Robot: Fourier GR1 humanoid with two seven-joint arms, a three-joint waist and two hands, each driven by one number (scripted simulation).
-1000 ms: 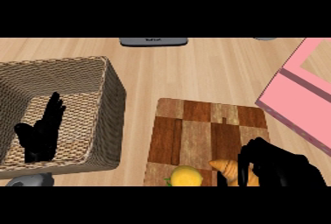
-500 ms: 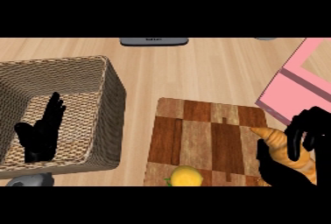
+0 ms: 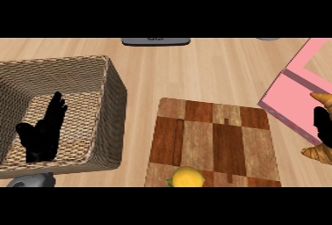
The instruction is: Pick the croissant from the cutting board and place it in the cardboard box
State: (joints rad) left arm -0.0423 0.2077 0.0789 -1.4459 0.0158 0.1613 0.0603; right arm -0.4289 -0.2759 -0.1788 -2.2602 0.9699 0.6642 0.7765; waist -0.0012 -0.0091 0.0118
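The golden-brown croissant [image 3: 318,154] is held at the view's right edge, off the wooden cutting board [image 3: 214,140] and over the near wall of the pink box [image 3: 288,85]. My right hand [image 3: 322,125] is curled round the croissant's middle, so only its two ends show; most of the hand is cut off by the edge. My left hand [image 3: 42,134] rests open with fingers up at the left, inside the wicker basket [image 3: 113,101].
A yellow lemon [image 3: 186,176] lies at the board's near edge. A dark grey object [image 3: 156,41] sits at the counter's far edge. A small grey object [image 3: 32,180] lies below the basket.
My right hand has lifted the croissant off the board's near right part and carried it right and away, up to the pink box's near wall. The left hand has not moved.
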